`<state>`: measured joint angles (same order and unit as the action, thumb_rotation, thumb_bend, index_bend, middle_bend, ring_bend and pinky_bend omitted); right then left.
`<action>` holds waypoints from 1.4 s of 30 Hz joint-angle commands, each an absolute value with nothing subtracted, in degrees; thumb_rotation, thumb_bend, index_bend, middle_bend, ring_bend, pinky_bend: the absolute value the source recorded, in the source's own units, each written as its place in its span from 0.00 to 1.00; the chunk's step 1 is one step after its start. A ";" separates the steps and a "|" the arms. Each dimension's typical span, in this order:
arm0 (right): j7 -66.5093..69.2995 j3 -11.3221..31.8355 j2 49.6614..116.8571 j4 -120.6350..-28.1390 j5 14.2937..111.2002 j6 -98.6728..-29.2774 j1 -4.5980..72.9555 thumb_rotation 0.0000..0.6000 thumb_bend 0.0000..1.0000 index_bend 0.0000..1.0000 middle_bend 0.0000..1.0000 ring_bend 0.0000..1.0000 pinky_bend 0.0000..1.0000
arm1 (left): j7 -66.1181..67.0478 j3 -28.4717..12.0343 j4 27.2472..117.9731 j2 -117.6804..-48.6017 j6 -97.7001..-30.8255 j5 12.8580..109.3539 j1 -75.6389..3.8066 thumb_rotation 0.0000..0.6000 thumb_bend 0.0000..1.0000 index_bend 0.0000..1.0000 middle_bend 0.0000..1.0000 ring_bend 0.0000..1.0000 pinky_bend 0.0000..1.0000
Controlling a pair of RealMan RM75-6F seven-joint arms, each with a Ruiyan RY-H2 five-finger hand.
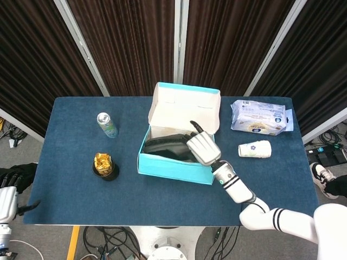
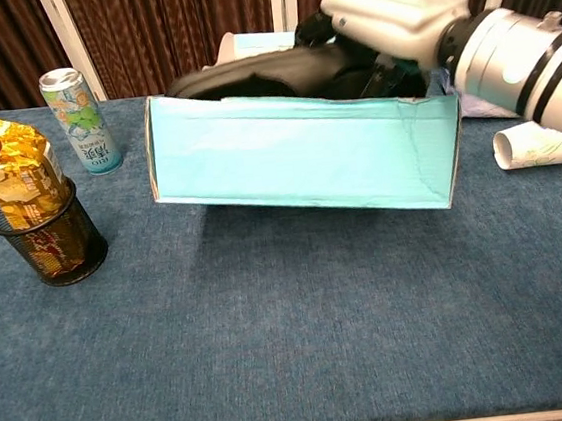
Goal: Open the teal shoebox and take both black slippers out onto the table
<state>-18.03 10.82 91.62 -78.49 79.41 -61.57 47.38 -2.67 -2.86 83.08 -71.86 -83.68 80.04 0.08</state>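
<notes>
Head view: the teal shoebox (image 1: 174, 168) is seen mid-table, lid open, black slippers (image 1: 168, 146) inside, gripped by the right hand (image 1: 203, 147); the left hand (image 1: 15, 176) is barely seen, state unclear. Chest view: the box appears lifted with them; its wall should be cleared first.

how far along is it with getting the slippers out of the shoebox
Done: the teal shoebox lid is open. In hand: the right hand grips the black slippers at the box's right end, and the box looks tipped up off the table along with them. Left: both slippers are inside the box; neither lies on the table. The left hand sits off the table's edge.
</notes>
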 commanded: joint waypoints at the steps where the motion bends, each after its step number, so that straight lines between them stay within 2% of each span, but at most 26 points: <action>1: -20.36 9.95 91.84 -76.63 80.31 -60.92 47.50 1.00 0.46 0.67 0.58 0.55 0.11 | -2.51 -2.87 83.40 -71.80 -83.80 80.29 -0.05 1.00 0.00 0.26 0.18 0.11 0.08; 5: -21.15 9.75 94.58 -72.04 80.84 -61.32 47.81 1.00 0.46 0.67 0.58 0.55 0.11 | -2.31 -2.68 83.83 -71.52 -83.90 80.29 0.10 1.00 0.00 0.26 0.18 0.11 0.08; 9: -16.29 11.19 94.79 -72.82 81.13 -63.15 47.38 1.00 0.46 0.68 0.58 0.55 0.10 | -2.12 -2.71 84.04 -71.32 -84.07 79.99 0.28 1.00 0.00 0.26 0.18 0.11 0.09; 14: -11.52 11.86 89.55 -81.37 84.87 -68.27 45.49 1.00 0.46 0.67 0.58 0.55 0.10 | -1.84 -2.64 84.42 -71.13 -84.03 80.06 0.23 1.00 0.00 0.26 0.18 0.11 0.09; 20: -7.97 10.12 82.24 -92.72 88.87 -71.90 42.35 1.00 0.45 0.67 0.58 0.54 0.10 | -1.43 -2.71 85.10 -70.74 -84.62 80.56 0.19 1.00 0.00 0.26 0.18 0.11 0.09; 26: 1.81 4.65 75.18 -103.83 90.38 -66.83 40.75 1.00 0.45 0.67 0.58 0.54 0.10 | -0.95 -2.57 85.85 -70.31 -85.12 80.86 0.35 1.00 0.00 0.26 0.18 0.11 0.09; 29: 5.81 2.10 73.94 -106.00 90.40 -62.77 41.03 1.00 0.45 0.67 0.58 0.53 0.09 | -0.69 -2.45 86.29 -70.16 -85.36 81.06 0.45 1.00 0.00 0.26 0.18 0.11 0.09; 36: 11.76 -0.62 77.67 -105.42 91.37 -56.80 42.40 1.00 0.45 0.66 0.58 0.52 0.07 | -0.46 -2.24 86.88 -69.99 -85.66 81.08 0.72 1.00 0.00 0.26 0.18 0.11 0.09; 42: 14.65 -0.84 79.60 -105.28 94.28 -57.59 42.56 1.00 0.44 0.66 0.58 0.51 0.07 | -0.74 -2.29 86.70 -69.72 -85.97 80.65 1.12 1.00 0.00 0.26 0.18 0.11 0.09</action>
